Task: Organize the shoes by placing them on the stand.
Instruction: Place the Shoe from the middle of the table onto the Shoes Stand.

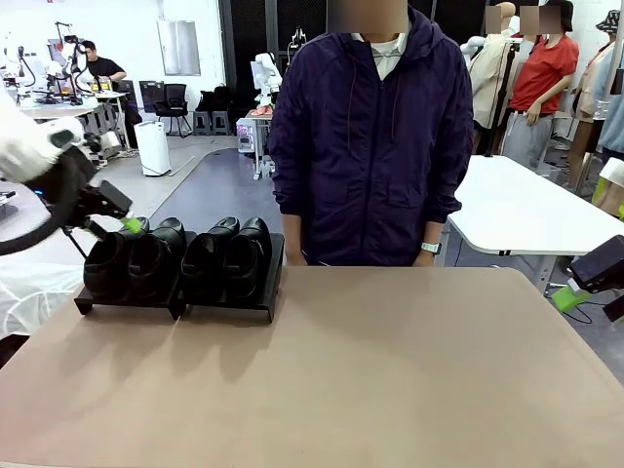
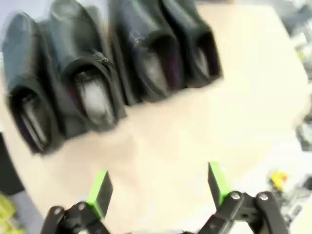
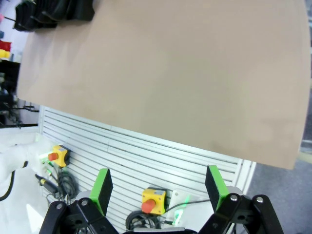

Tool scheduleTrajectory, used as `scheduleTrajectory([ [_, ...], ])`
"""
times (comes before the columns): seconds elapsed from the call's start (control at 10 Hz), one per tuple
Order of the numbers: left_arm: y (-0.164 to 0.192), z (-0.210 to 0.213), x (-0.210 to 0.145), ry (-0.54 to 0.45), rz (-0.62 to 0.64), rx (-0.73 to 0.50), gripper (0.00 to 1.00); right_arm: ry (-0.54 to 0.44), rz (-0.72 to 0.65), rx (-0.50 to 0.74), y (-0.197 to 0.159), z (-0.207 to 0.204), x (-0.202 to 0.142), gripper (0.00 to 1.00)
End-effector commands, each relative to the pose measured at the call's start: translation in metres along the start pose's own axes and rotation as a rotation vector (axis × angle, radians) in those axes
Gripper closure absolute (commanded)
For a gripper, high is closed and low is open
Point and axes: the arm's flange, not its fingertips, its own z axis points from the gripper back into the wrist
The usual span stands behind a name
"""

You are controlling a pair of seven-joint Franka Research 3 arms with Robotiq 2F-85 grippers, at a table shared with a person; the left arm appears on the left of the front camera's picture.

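Four black glossy shoes (image 1: 180,255) stand side by side, toes up, on the low black stand (image 1: 230,311) at the table's far left. In the left wrist view the same shoes (image 2: 92,73) show blurred, openings facing the camera. My left gripper (image 1: 121,214) hangs just above and left of the leftmost shoe (image 1: 105,263), apart from it; it (image 2: 158,187) is open and holds nothing. Off the table's right edge my right gripper (image 1: 590,298) stands open and holds nothing (image 3: 158,187), with the shoes (image 3: 48,12) far off at the top left corner.
A person in a dark purple jacket (image 1: 366,136) stands at the far side of the tan table (image 1: 390,370), hands off it. Below the table's edge, emergency-stop boxes (image 3: 153,201) and cables lie on a white slatted base. A white table (image 1: 517,210) stands behind on the right.
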Motion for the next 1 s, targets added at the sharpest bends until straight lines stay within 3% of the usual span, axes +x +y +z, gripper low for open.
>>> scheduleTrajectory([
  [0.0,0.0,0.048,-0.038,0.139,-0.049,-0.123,0.0,0.0,0.002,0.007,-0.001,-0.003,-0.002,0.0],
  [0.2,-0.014,0.082,-0.113,0.159,-0.109,-0.182,0.0,0.0,0.002,0.007,-0.001,-0.003,-0.002,0.0],
  [0.3,-0.024,0.087,-0.151,0.119,-0.153,-0.182,0.0,0.0,0.002,0.007,-0.001,-0.003,-0.002,0.0],
  [0.5,-0.036,0.068,-0.201,0.057,-0.133,-0.162,0.0,0.0,0.002,0.007,-0.001,-0.003,-0.002,0.0],
  [0.7,-0.027,0.035,-0.21,-0.01,-0.078,-0.232,0.0,0.0,0.002,0.007,-0.001,-0.003,-0.002,0.0],
  [0.8,-0.013,0.028,-0.199,0.021,-0.035,-0.256,0.0,0.0,0.002,0.007,-0.001,-0.003,-0.002,0.0],
  [0.9,0.007,0.027,-0.184,0.041,0.096,-0.268,0.0,0.0,0.002,0.007,-0.001,-0.003,-0.002,0.0],
])
